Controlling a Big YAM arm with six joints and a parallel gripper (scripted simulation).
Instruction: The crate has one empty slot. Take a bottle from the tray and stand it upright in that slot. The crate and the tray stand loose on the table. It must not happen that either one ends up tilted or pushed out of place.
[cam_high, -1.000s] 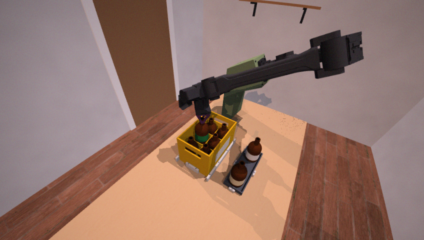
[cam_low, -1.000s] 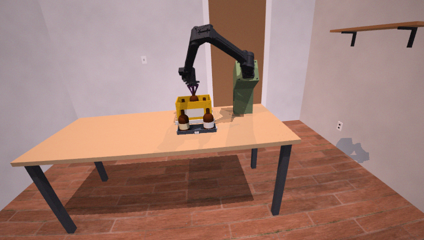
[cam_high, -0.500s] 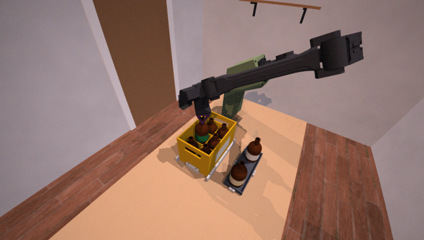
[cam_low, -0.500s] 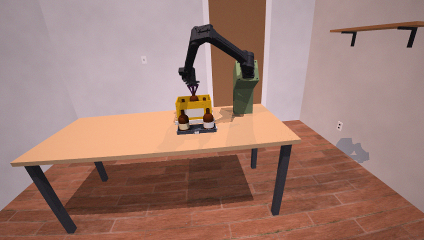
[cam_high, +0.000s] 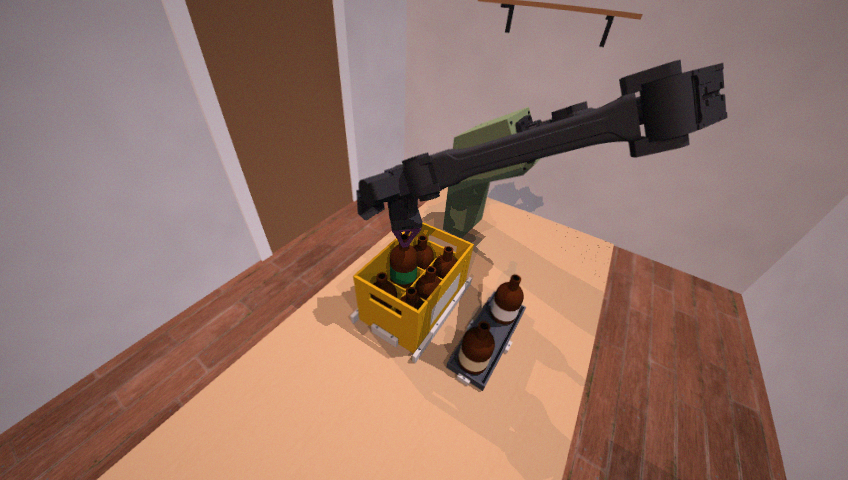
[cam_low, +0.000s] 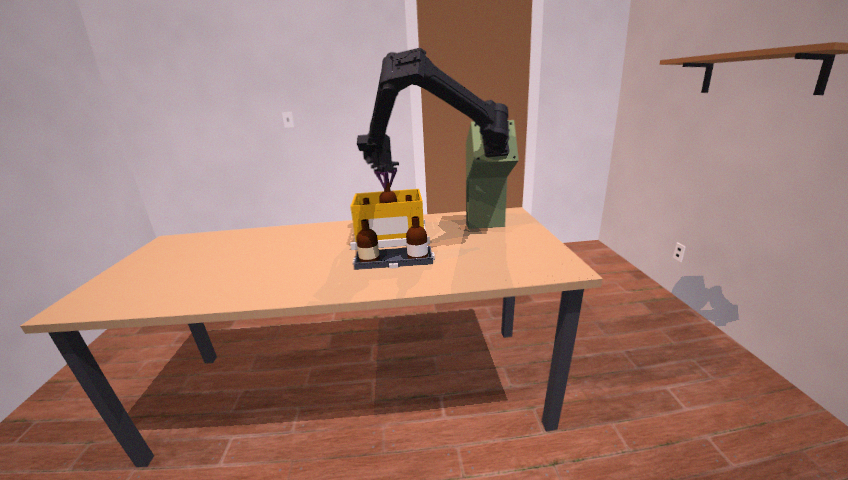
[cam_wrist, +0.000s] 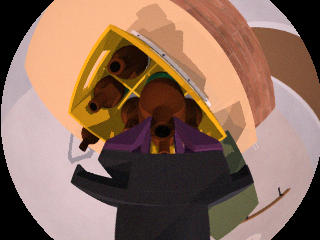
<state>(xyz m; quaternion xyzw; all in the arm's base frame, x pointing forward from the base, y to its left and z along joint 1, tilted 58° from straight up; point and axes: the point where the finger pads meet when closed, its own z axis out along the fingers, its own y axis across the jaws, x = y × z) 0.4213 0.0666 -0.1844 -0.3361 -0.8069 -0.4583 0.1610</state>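
My gripper with purple fingers is shut on the neck of a brown bottle with a green label. The bottle hangs upright, partly lowered into a slot on the left side of the yellow crate; its shoulders and neck still show above the rim. Several other brown bottles stand in the crate's other slots. In the wrist view the held bottle is between the fingers, over the crate. In the exterior view the gripper is right above the crate.
A dark tray to the right of the crate holds two brown bottles with white labels. The arm's green base stands behind the crate. The table's left edge is close to the crate.
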